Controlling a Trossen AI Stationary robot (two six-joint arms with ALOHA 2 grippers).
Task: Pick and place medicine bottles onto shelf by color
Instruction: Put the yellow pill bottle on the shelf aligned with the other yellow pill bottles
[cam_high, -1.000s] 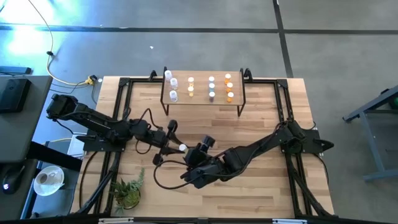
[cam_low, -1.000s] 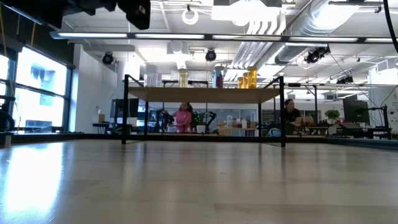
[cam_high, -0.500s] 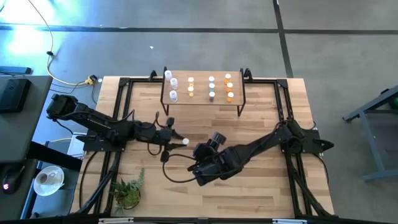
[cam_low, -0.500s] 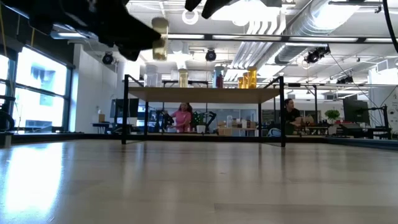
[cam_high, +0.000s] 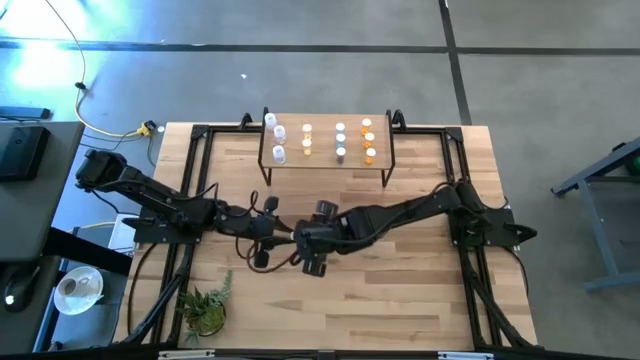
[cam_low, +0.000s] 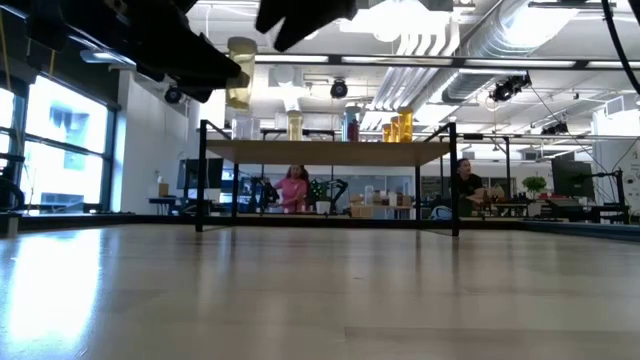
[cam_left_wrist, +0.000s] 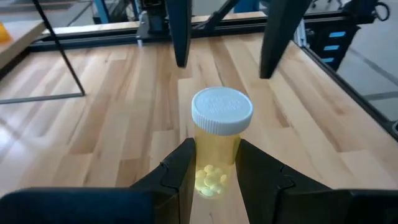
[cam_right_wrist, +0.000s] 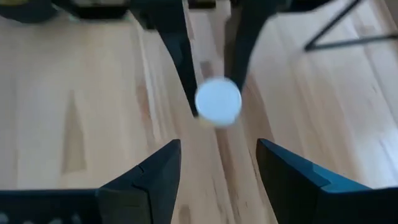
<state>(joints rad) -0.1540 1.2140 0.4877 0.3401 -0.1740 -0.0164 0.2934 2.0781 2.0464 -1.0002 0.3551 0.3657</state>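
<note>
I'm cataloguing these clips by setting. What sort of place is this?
Probably an open-plan robotics lab or workshop: exposed ceiling ducts, people at workbenches behind the table, concrete floor.

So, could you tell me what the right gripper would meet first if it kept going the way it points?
Most likely the white cap of the pale yellow bottle held in the left gripper; it sits straight ahead of the open right gripper, though depth is unclear.

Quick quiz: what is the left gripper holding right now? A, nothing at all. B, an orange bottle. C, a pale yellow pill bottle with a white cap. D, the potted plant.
C: in the left wrist view the left gripper has its two fingers closed on the sides of a pale yellow bottle with a white cap and pills inside, held above the table.
</note>
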